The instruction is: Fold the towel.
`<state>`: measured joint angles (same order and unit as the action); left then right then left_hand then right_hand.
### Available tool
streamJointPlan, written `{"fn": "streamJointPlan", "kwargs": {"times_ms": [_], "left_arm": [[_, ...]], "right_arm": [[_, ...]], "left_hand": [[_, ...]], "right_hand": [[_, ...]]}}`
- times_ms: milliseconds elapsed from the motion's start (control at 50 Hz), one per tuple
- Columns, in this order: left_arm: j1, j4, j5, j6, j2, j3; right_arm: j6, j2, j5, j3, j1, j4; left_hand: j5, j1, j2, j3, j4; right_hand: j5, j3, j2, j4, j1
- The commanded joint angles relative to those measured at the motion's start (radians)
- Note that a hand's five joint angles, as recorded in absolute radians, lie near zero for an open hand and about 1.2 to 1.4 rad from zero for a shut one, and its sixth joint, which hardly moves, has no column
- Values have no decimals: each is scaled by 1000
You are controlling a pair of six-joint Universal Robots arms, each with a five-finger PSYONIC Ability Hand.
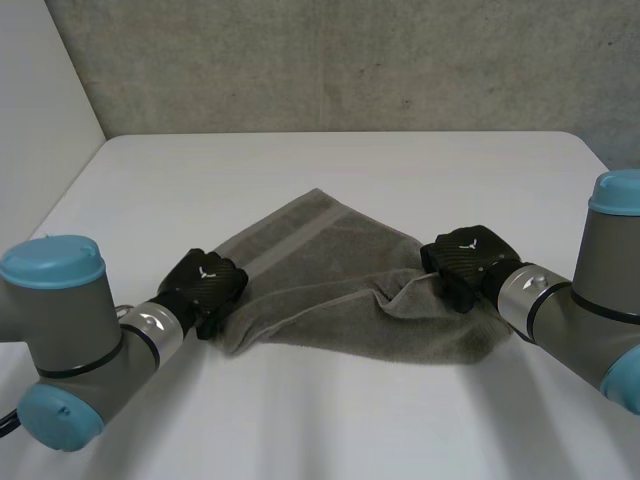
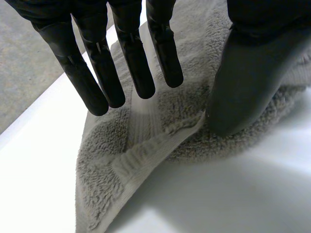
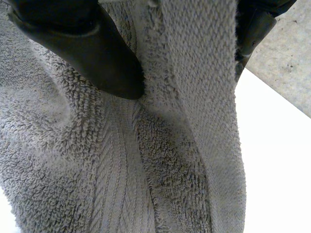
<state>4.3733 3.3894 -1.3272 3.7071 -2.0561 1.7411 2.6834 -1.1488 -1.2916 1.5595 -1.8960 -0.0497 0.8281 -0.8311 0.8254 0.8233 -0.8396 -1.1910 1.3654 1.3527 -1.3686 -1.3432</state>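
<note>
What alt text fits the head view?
A crumpled grey towel lies in the middle of a white table, one corner pointing away from the robot. The black left hand is at its left end and the right hand at its right end, where the cloth bunches into a ridge.

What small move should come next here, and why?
Probably the left hand should close its fingers on the towel edge beneath them. They are straight and hold nothing, while the right hand pinches a ridge of towel at the opposite side.
</note>
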Motion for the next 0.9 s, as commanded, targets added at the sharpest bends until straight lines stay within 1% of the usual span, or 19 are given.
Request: {"fn": "streamJointPlan", "kwargs": {"times_ms": [20,120,380,480,580,640,660,680,700,740,760,780,800,820,860,880,900], "left_arm": [[9,-76,43,-3,54,3],[11,-110,59,-1,67,14],[22,-99,59,2,47,11],[29,-90,56,30,13,-8],[40,-81,51,103,-33,-34],[40,-73,51,114,-41,-38],[44,-64,49,119,-47,-43],[48,-55,46,120,-52,-49],[48,-55,46,120,-52,-49],[51,-32,37,117,-55,-73],[51,-32,37,117,-55,-74],[51,-22,20,105,-49,-89],[54,-16,-4,94,-39,-100],[54,-16,-4,94,-39,-100],[51,7,-61,41,-29,-123],[51,7,-61,40,-29,-123],[52,16,-78,-2,-4,-132]], "right_arm": [[0,3,0,1,0,-1],[0,3,0,1,0,1],[0,3,2,8,-3,1],[0,4,2,8,-3,1],[0,4,2,8,-3,1],[0,4,2,8,-2,1],[0,6,2,8,0,1],[0,8,2,7,0,1],[0,8,2,7,0,1],[0,8,2,2,2,1],[0,8,2,2,2,1],[0,8,0,1,3,1],[0,6,0,-2,3,1],[0,6,0,-3,3,1],[1,5,0,-7,2,1],[1,4,0,-7,2,1],[1,3,0,-7,2,2]], "left_hand": [[-296,124,-119,-117,133],[-349,177,-171,-169,186],[-384,212,-207,-205,221],[-372,201,-195,-193,209],[-358,186,-180,-178,194],[-331,160,-154,-152,168],[-285,113,-107,-105,122],[-188,17,-11,-9,25],[-187,16,-10,-8,24],[149,-320,326,328,-312],[150,-322,328,330,-313],[313,-485,490,492,-476],[393,-564,570,572,-556],[394,-565,571,573,-557],[394,-565,571,573,-557],[394,-565,571,573,-557],[394,-565,571,573,-557]], "right_hand": [[-31,31,44,-28,-53],[-31,31,44,-28,-53],[-31,31,44,-28,-53],[-31,31,44,-28,-53],[-31,31,44,-28,-53],[-31,31,44,-28,-53],[-31,31,44,-28,-53],[-31,31,44,-28,-53],[-31,31,44,-28,-53],[-31,31,44,-28,-53],[-31,31,44,-28,-53],[-31,31,44,-28,-53],[-31,31,44,-28,-53],[-31,31,44,-28,-53],[-31,31,44,-28,-53],[-31,31,44,-28,-53],[-31,31,44,-28,-53]]}}
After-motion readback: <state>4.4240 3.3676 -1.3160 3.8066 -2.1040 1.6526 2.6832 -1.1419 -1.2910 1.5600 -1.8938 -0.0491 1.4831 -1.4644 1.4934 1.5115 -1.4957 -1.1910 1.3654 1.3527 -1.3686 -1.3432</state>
